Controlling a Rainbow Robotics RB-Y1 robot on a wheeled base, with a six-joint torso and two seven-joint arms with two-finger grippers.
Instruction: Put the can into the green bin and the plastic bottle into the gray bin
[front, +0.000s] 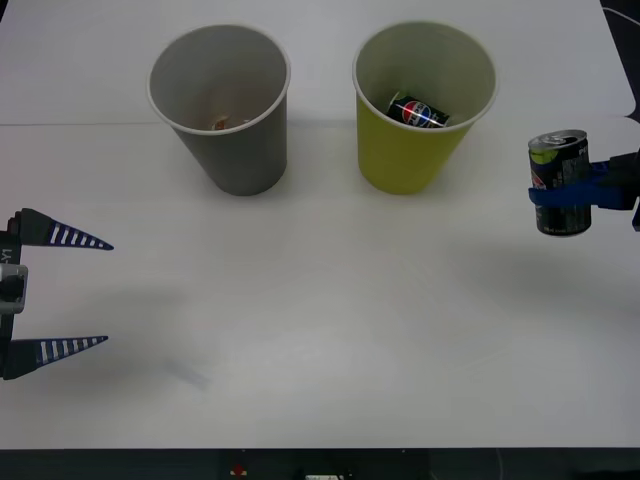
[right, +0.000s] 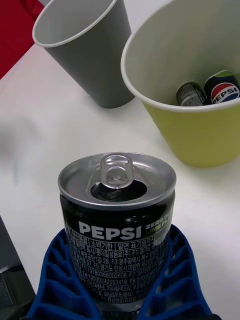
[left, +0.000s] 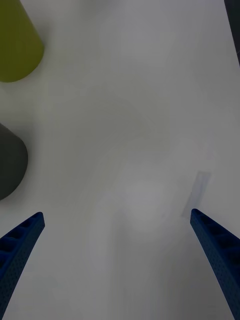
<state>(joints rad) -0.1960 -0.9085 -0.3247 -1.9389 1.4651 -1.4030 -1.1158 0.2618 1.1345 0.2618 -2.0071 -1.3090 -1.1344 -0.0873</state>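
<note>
The can (front: 560, 185) is black with a shiny silver pull-tab top. It is upright, and my right gripper (front: 566, 193) is shut on it to the right of the green bin (front: 400, 160). In the right wrist view the can (right: 117, 210) stands between the blue fingers (right: 55, 280), with the green bin (right: 200, 135) and gray bin (right: 95, 65) beyond. The gray bin (front: 245, 150) stands left of the green one. My left gripper (front: 108, 293) is open at the table's left edge, over bare table (left: 116, 214). The plastic bottle is out of view.
A dark can with a round logo (front: 418, 111) lies inside the green bin; the right wrist view shows it (right: 223, 90) beside a second dark can (right: 191, 94). Something small and brownish (front: 220, 122) lies in the gray bin. The white table (front: 320, 330) is bare in front.
</note>
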